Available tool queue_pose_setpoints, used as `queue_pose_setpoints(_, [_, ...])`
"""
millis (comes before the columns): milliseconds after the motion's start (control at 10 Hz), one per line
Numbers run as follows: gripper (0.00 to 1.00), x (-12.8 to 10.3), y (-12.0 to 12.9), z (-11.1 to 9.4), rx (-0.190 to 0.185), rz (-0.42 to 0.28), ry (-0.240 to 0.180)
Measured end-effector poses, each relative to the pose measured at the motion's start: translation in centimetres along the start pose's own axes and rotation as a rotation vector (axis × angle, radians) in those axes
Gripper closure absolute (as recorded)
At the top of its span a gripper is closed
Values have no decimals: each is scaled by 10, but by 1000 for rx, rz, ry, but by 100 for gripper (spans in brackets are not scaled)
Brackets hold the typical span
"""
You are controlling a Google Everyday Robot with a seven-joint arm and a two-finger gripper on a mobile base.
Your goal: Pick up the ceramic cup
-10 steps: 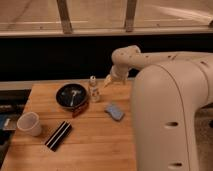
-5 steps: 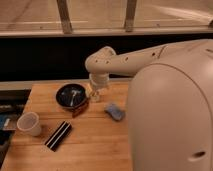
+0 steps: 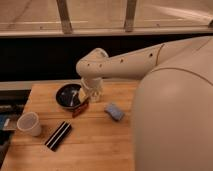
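A white ceramic cup (image 3: pixel 29 123) stands at the near left of a wooden table (image 3: pixel 95 145). The robot arm reaches in from the right. Its gripper (image 3: pixel 83 100) hangs at the right rim of a dark bowl (image 3: pixel 66 95), well apart from the cup, fingers spread and holding nothing.

Dim warm light from above, pale sheen on arm (image 3: pixel 125 62), gripper (image 3: pixel 84 101) shadowed beside dark bowl (image 3: pixel 60 96)

One high, close view over the robot's shoulder (image 3: pixel 175 120), down along the arm (image 3: pixel 127 62) to the gripper (image 3: pixel 86 100) by the bowl (image 3: pixel 66 95) on the table (image 3: pixel 100 147).
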Motion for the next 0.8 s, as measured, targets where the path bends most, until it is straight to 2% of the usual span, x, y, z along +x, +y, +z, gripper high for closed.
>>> queue_pose_setpoints(100, [32,3,-3,4,-14,13,6])
queue_pose_setpoints(300, [32,10,-10,27,-67,22,9])
queue_pose_setpoints(500, [32,6,3,45,-97,-11,5])
queue_pose_setpoints(800, [32,-20,26,42,-127,-82,-1])
